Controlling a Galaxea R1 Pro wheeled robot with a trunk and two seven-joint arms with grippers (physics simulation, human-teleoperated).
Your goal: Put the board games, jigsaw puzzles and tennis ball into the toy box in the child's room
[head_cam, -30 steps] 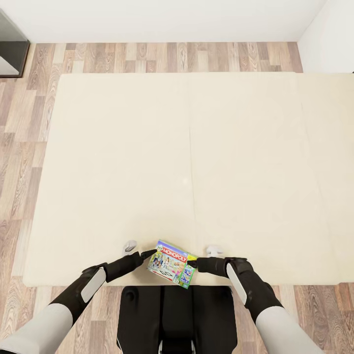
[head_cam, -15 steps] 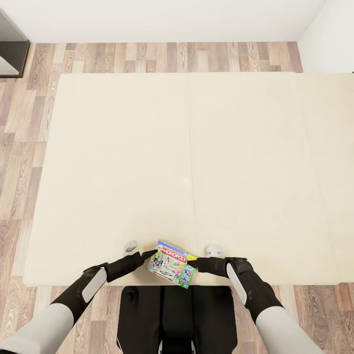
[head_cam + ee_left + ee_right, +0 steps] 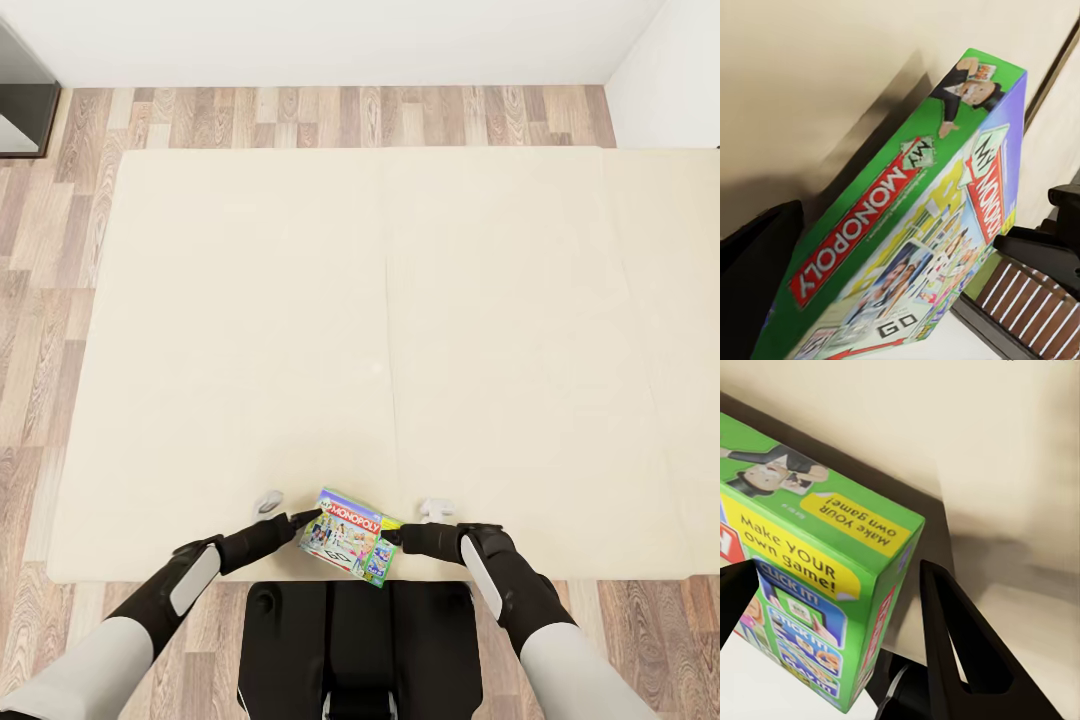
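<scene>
Head view: Monopoly box (image 3: 350, 537) at near edge of bed (image 3: 250, 330), between left gripper (image 3: 304, 519) and right gripper (image 3: 392, 537). Right jaws parted around box corner, not clamped on it. Left jaws: cannot tell.

Both arms reach forward, bent at the elbows, and their tips point in toward each other. The left claw (image 3: 305, 518) comes from the left side. The right claw (image 3: 392, 538) comes from the right, and its two dark fingers (image 3: 952, 637) stand apart. The wrists are black and the forearms grey.
</scene>
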